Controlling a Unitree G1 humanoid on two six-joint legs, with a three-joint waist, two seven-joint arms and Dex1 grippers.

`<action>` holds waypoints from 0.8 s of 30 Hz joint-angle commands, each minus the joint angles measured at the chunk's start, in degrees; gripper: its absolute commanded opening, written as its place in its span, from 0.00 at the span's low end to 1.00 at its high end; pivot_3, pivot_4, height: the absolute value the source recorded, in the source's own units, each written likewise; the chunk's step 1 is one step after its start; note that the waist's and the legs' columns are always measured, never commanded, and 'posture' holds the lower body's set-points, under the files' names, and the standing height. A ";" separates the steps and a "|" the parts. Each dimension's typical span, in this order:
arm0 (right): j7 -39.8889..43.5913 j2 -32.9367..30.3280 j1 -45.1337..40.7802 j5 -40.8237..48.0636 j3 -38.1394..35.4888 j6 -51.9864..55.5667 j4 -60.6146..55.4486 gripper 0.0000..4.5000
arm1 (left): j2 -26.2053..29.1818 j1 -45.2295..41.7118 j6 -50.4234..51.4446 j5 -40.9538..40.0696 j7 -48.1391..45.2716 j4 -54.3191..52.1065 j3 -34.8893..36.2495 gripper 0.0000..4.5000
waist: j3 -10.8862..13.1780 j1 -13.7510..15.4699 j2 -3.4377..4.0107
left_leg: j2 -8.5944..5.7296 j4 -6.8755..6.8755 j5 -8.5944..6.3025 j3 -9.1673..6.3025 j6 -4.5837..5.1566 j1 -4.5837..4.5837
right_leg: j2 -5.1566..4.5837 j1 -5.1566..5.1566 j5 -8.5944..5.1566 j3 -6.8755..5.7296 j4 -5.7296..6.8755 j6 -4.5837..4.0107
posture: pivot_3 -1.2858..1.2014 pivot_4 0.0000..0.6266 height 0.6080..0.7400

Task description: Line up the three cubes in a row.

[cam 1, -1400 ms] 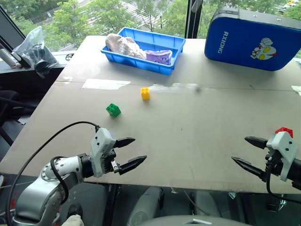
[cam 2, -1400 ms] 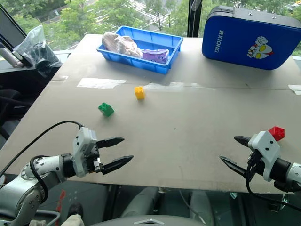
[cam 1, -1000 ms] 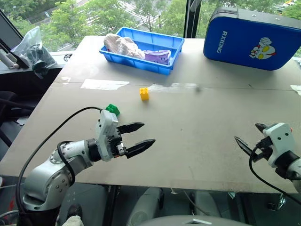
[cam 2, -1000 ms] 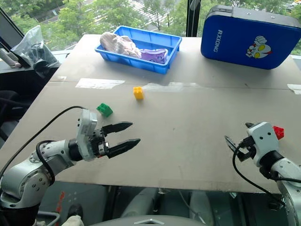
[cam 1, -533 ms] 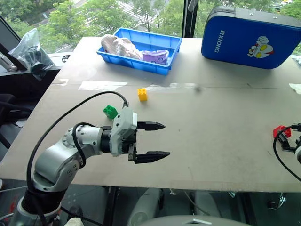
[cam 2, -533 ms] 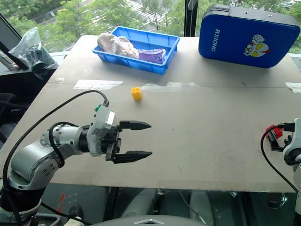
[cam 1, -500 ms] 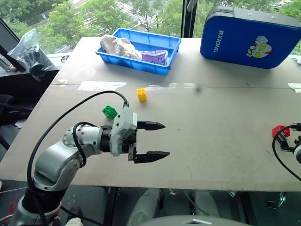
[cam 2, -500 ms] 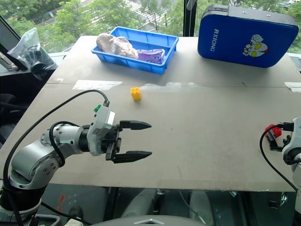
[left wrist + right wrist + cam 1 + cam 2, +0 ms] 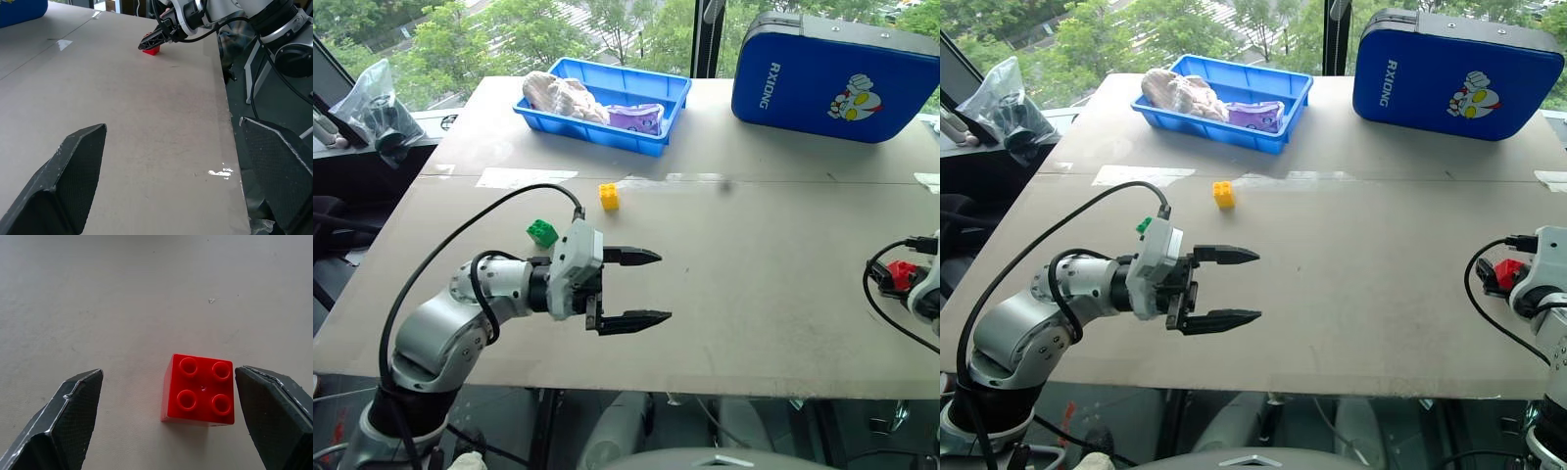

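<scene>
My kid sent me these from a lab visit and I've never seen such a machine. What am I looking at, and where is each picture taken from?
It is a humanoid robot with two arms, each ending in a two-fingered gripper. The two wide pictures come from cameras in its head, looking down on a table. The close-ups come from cameras on its wrists. On the table lie a green cube, a yellow cube, a red cube, a blue tray and a blue case. The left gripper hangs open over the table. The right gripper is open around the red cube. Nothing is held.
</scene>
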 commanded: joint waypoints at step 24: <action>25.09 -13.39 -4.35 11.35 9.92 -9.93 -4.33 0.29 | 1.28 7.33 -1.00 0.27 3.70 -2.12 5.80 1.00 | 0.08 -0.61 0.16 | 0.02 0.00 -0.02 0.16 0.03 0.04 | 0.01 -0.03 0.01 0.13 0.00 0.02 | 0.52 0.24 1.00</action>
